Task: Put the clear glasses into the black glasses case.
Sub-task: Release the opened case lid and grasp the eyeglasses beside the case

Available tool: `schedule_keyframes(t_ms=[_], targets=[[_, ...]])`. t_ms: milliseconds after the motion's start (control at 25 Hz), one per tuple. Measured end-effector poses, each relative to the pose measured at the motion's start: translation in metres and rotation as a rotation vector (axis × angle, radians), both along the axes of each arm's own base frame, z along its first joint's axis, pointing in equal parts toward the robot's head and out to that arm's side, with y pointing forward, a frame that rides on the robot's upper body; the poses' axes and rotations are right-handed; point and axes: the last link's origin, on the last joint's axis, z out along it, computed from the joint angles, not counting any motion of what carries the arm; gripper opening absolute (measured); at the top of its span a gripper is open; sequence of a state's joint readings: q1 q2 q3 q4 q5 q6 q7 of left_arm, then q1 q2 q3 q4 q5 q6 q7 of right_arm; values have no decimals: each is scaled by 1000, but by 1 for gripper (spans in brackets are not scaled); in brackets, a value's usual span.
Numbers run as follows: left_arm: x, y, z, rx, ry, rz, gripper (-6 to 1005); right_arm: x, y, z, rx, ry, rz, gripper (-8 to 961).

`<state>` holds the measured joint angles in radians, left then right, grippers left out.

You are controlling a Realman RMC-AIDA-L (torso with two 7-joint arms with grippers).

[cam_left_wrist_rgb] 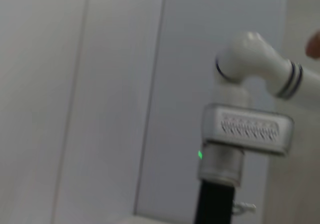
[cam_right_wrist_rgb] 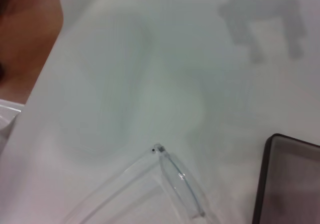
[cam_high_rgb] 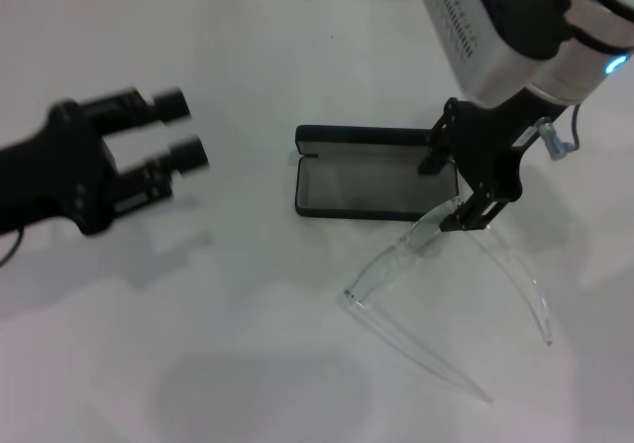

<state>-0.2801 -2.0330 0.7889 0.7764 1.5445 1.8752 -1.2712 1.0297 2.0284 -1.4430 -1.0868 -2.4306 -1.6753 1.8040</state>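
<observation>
The black glasses case lies open in the middle of the white table, its greyish lining bare. Just in front of its right end, the clear glasses are tilted, with both long arms spread toward the table's front. My right gripper is open above the upper end of the lens. In the right wrist view the glasses show beside a corner of the case. My left gripper hovers open and empty to the left of the case.
The white table stretches all around the case. In the right wrist view the table's edge meets brown floor. The left wrist view shows only my right arm's white wrist against a pale wall.
</observation>
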Motion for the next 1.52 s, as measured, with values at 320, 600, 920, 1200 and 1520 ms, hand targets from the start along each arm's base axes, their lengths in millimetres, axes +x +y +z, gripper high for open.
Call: schedule_keyframes(t_ms=[320, 600, 920, 1200, 1520], targets=[[-4, -11, -11, -93, 56, -35, 525, 1, -3, -26, -10, -47, 94, 657], [-10, -20, -18, -155, 92, -32, 525, 3, -5, -47, -14, -76, 174, 629], [-13, -25, -23, -163, 75, -30, 525, 1, -12, -58, -57, -78, 189, 598], [-11, -23, -24, -144, 72, -51, 525, 7, -20, -68, -99, -93, 175, 570], [-9, -21, -24, -138, 72, -58, 524, 11, -20, -72, -101, -98, 167, 538]])
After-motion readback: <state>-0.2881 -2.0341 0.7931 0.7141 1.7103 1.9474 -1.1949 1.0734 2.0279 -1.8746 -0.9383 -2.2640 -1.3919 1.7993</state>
